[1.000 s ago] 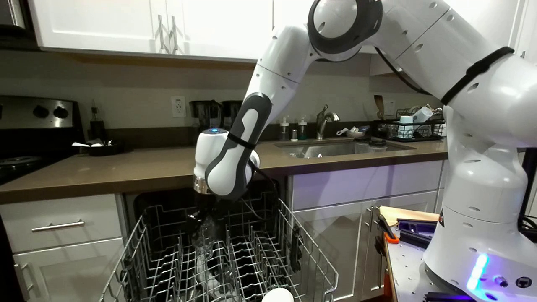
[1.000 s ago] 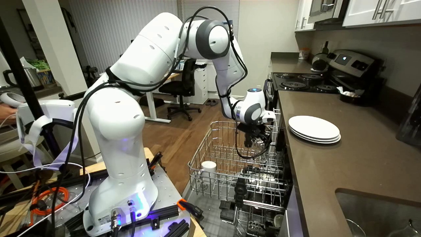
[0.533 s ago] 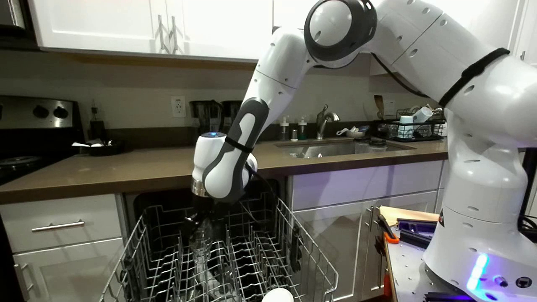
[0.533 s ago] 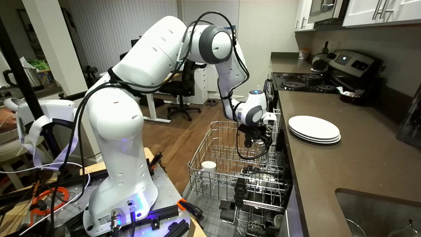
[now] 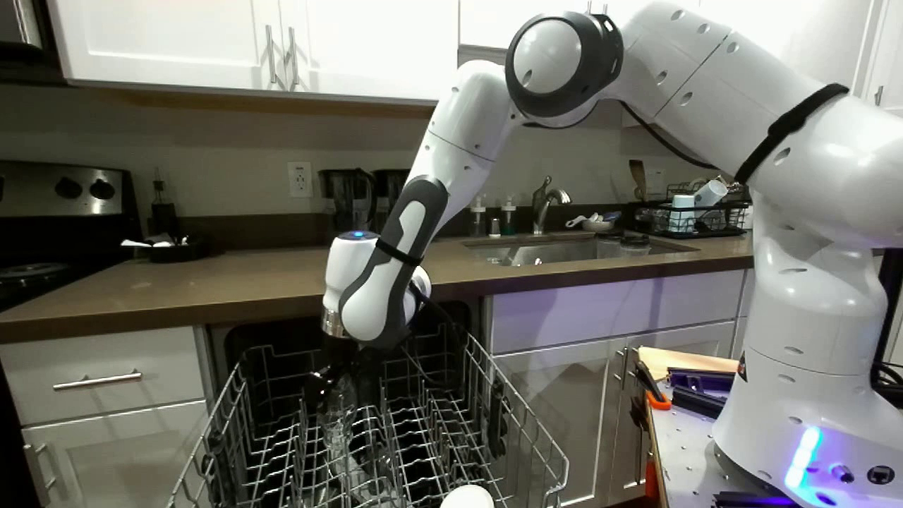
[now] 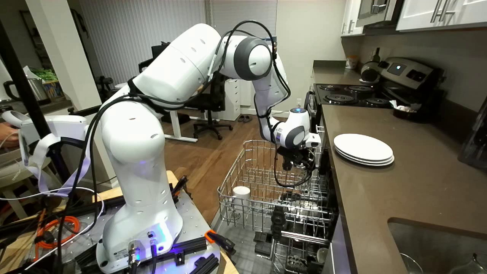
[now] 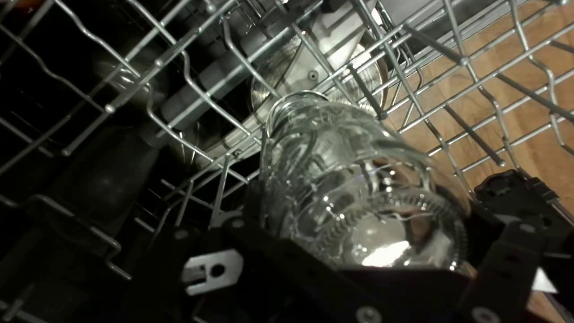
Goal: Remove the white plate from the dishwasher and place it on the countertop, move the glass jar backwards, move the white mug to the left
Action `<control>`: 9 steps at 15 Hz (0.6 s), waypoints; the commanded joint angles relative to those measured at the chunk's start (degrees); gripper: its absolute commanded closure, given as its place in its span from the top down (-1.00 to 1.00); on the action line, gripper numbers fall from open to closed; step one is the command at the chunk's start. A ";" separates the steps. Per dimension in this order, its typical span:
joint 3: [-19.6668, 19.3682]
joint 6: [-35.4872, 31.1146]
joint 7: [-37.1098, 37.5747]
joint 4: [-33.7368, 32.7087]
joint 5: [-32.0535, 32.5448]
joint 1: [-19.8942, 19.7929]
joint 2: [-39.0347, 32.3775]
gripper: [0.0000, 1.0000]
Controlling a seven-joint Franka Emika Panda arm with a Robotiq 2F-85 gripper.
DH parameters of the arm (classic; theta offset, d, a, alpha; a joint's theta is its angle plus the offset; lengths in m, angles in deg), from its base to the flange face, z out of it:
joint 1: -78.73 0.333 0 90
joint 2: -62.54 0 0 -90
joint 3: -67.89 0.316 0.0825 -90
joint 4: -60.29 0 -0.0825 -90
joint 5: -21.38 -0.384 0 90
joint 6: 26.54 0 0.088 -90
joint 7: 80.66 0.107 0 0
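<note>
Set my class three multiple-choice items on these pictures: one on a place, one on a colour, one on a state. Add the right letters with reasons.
1. Where do the plates lie?
A. sink
B. countertop
C. stove

2. What colour is the mug in the rack?
A. red
B. green
C. white

3. The dishwasher is:
A. open
B. shut
C. without a rack

1 B: an exterior view shows them stacked there.
2 C: an exterior view shows its white side.
3 A: in both exterior views the rack is pulled out.
</note>
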 commanded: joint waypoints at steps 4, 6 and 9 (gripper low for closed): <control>1.52 3.49 -2.84 0.08 -2.05 -0.48 0.68 1.00; 1.67 4.99 -2.68 0.50 -2.04 -0.18 1.23 1.00; 1.20 7.18 -2.04 1.76 -1.78 0.79 2.92 1.00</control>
